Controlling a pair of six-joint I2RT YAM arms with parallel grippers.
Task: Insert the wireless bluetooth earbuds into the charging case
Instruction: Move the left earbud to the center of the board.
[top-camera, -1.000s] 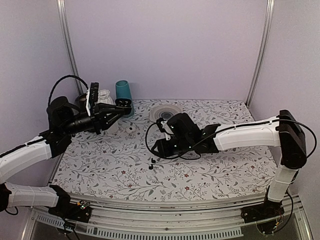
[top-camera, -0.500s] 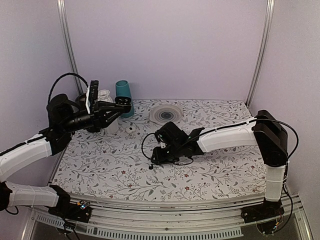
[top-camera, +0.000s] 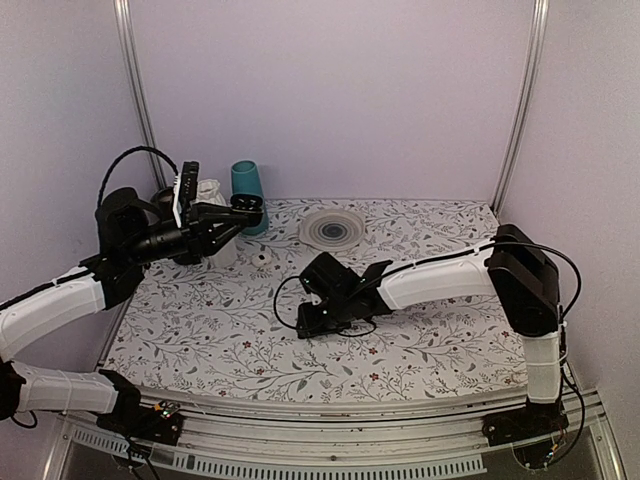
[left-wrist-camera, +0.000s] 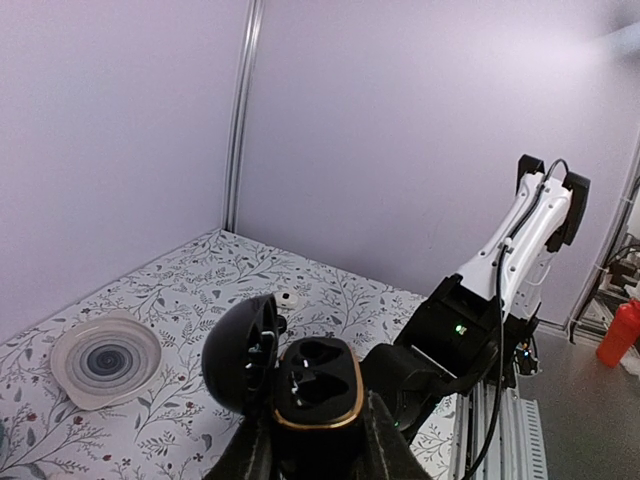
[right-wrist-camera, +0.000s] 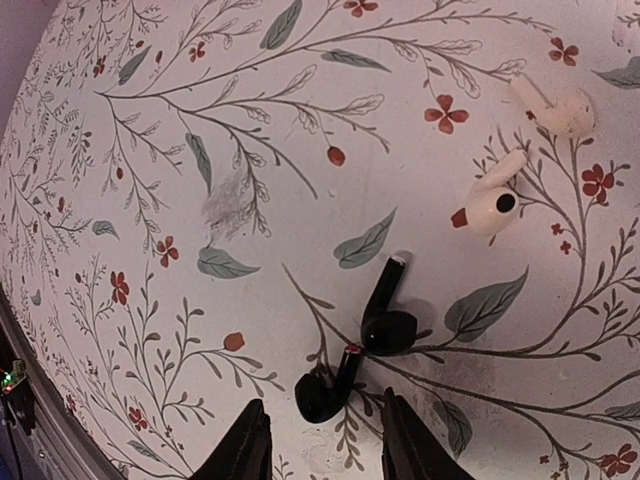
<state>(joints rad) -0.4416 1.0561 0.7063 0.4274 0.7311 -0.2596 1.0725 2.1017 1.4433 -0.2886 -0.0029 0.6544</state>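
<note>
Floral cloth (right-wrist-camera: 200, 100) — white earbuds (right-wrist-camera: 495, 208) near black earbuds (right-wrist-camera: 388, 330); left tool (left-wrist-camera: 318, 432) holds case (left-wrist-camera: 318, 385).

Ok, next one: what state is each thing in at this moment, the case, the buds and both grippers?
charging case: lid open, both wells empty, held up off the table.
black earbuds: both out of the case, lying close together on the cloth.
white earbuds: loose on the cloth, apart from the black pair.
left gripper: shut on the charging case.
right gripper: open, low over the black earbuds, holding nothing.
</note>
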